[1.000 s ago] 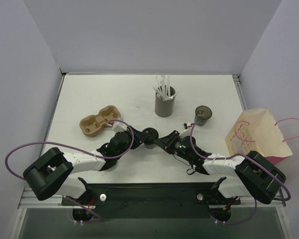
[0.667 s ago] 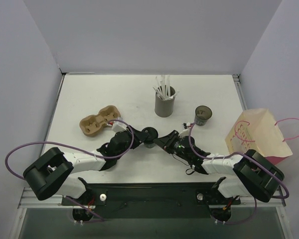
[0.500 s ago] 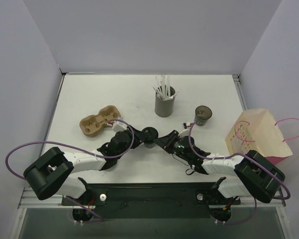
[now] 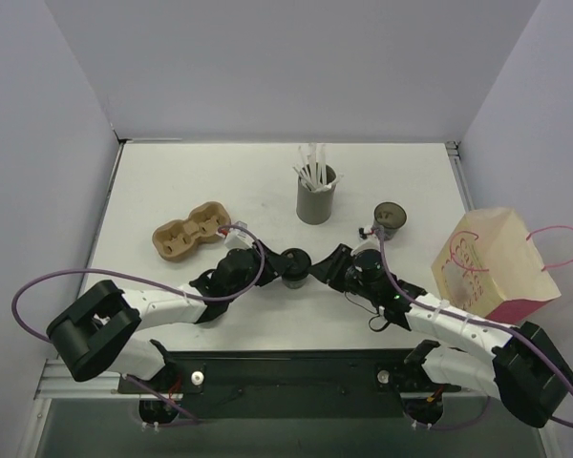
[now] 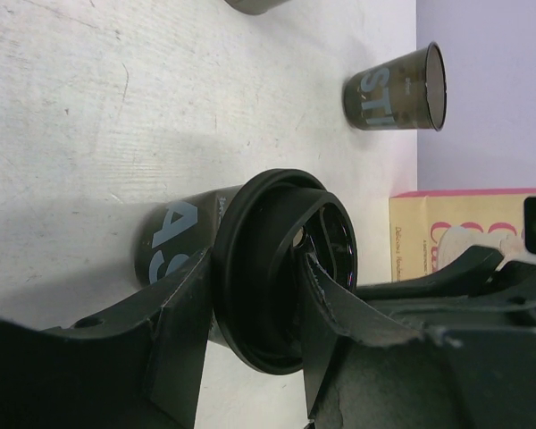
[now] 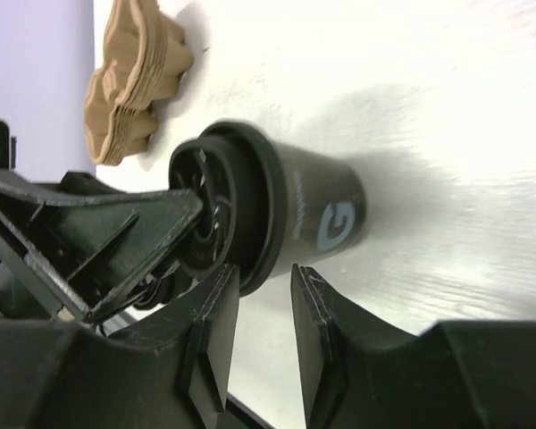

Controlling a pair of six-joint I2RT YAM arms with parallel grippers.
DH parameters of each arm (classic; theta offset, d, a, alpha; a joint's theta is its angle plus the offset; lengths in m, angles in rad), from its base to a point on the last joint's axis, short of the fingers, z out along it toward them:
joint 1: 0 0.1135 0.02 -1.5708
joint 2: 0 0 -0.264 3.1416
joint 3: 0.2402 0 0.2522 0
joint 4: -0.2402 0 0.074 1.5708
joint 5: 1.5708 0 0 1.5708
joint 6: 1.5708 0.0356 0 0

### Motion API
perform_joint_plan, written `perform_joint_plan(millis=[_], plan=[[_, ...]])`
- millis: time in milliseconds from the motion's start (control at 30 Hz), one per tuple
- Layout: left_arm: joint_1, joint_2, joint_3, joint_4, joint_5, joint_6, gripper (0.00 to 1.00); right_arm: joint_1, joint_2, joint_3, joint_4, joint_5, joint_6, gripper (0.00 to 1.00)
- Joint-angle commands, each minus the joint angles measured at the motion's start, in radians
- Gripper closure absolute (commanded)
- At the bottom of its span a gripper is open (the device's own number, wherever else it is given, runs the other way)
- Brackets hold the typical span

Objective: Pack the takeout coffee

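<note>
- The coffee cup (image 4: 296, 271) is seen upright near the middle of the table (image 4: 201, 181), between the two grippers, with a black lid (image 5: 286, 268) seated on its top.
- Compared with a second ago, the cup is found slightly further right and nearer the arm bases.
- The cup is clamped at rim height by the left gripper (image 5: 255, 304), one finger (image 5: 174, 313) pressed to each side of the lid's edge; this grip looks unchanged.
- The right gripper (image 6: 265, 279) is shown just beside the lid's rim, its fingers parted by a narrow gap with nothing between them; whether the rim is touched cannot be told.
- A second ago that gripper was laid against the cup from the right; it has since been drawn back a little, and the right arm's elbow has been swung outward and lower.
- A second cup (image 4: 390, 219), open-topped, is left standing behind the right gripper, where it was.
- The straw holder (image 4: 316, 202), the brown carrier (image 4: 191, 232) and the bag (image 4: 497, 262) at the right edge are seen unmoved.
</note>
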Motion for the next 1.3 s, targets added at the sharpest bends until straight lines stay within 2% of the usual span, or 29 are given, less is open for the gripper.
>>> perform_joint_plan(millis=[0,300,500,767,1100,1267], plan=[[-0.023,0.079,-0.066,-0.424,0.103,0.151,0.56,-0.091,-0.070,0.068,-0.168,-0.040,-0.098,0.68],[-0.022,0.097,-0.043,-0.381,0.141,0.215,0.55,-0.206,-0.024,0.139,-0.184,-0.186,-0.161,0.67],[-0.022,0.102,-0.039,-0.381,0.141,0.225,0.55,-0.214,0.031,0.128,-0.125,-0.235,-0.143,0.67],[-0.023,0.102,-0.048,-0.383,0.129,0.222,0.55,-0.211,0.107,0.062,-0.027,-0.261,-0.105,0.73],[-0.024,0.150,-0.062,-0.340,0.141,0.206,0.55,-0.188,0.137,-0.096,-0.010,-0.139,-0.068,0.80],[-0.023,0.114,-0.019,-0.384,0.173,0.212,0.55,-0.171,0.057,-0.025,-0.090,-0.136,-0.120,0.78]])
